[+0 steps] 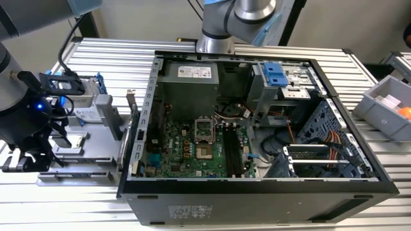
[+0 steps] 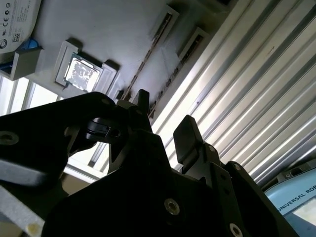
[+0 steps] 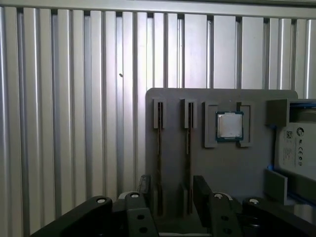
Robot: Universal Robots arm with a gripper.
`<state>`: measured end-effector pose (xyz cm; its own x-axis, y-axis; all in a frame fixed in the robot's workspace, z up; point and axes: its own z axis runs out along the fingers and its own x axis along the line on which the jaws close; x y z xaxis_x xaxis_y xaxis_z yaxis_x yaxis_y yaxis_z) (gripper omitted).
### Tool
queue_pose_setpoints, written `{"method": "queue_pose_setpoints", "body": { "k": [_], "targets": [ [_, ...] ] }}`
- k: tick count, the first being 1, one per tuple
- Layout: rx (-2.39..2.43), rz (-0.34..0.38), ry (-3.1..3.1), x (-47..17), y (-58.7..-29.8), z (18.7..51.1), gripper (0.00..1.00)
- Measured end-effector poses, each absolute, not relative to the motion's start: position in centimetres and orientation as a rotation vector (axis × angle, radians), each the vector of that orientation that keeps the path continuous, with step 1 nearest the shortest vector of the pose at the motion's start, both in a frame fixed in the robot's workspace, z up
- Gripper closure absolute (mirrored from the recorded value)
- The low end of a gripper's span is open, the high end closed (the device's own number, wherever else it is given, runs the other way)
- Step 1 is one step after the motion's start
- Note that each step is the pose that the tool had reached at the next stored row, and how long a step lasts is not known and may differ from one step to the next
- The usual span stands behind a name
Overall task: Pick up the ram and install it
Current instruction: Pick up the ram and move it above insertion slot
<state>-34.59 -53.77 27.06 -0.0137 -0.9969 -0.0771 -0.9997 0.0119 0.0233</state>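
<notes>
Claw (image 3: pixel 172 180) spread over ram (image 3: pixel 187 143), apparently not touching.

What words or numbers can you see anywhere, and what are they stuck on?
Power supply sticker: too small to read.
Hard drive label: symbols and print, too blurred to read.
Computer case side sticker: too small to read.
Robot arm's blue cover: lettering cut off by the picture's edge.
Processor chip: nothing readable.
</notes>
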Motion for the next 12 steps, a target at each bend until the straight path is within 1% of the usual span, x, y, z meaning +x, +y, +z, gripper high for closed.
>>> {"method": "queue_pose_setpoints", "body": {
  "k": [12],
  "targets": [
    [-2.180,0.108,2.207,-34.58,-53.78,26.19,0.00]
  ]
}}
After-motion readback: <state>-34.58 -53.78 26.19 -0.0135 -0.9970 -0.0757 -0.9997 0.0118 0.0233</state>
